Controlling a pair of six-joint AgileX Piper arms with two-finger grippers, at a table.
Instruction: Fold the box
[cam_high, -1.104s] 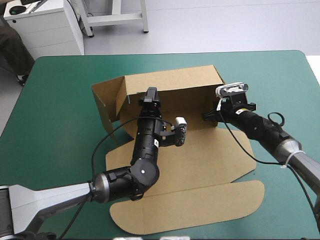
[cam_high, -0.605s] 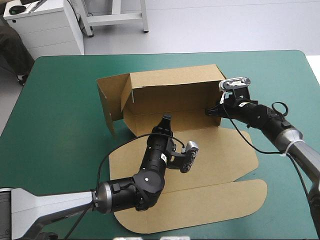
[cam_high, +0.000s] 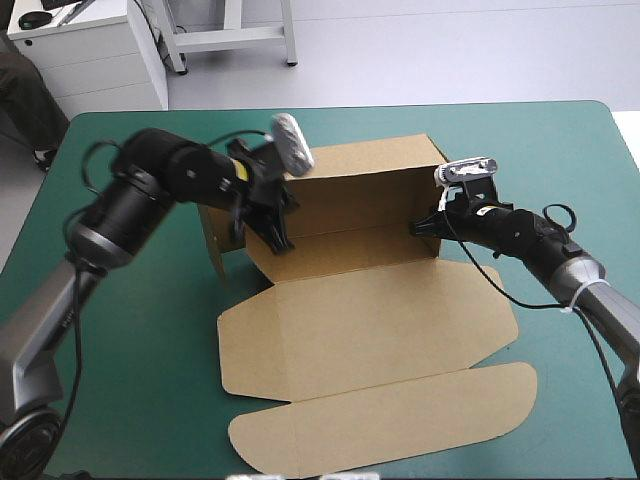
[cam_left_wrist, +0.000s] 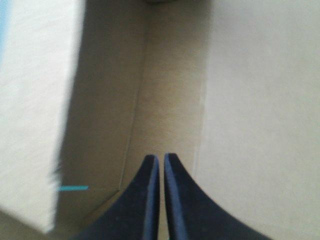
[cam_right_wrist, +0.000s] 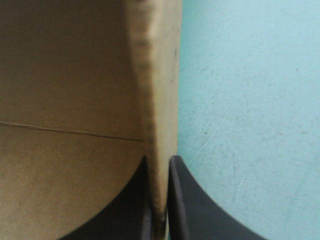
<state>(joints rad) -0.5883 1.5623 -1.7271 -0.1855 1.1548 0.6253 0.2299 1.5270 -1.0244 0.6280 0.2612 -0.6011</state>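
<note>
The right jaws clamp the right wall of the box. The left jaws are together, empty, pointing into its left corner.

Left arm and right arm: black, then grey (fin-shaped fingers).

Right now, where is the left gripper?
In the high view, the left gripper sits inside the box at its left end, fingers shut, near the raised left wall.

The left gripper, earlier over the flat lid, now points into the left inner corner of the box; the lid now lies uncovered.
</note>
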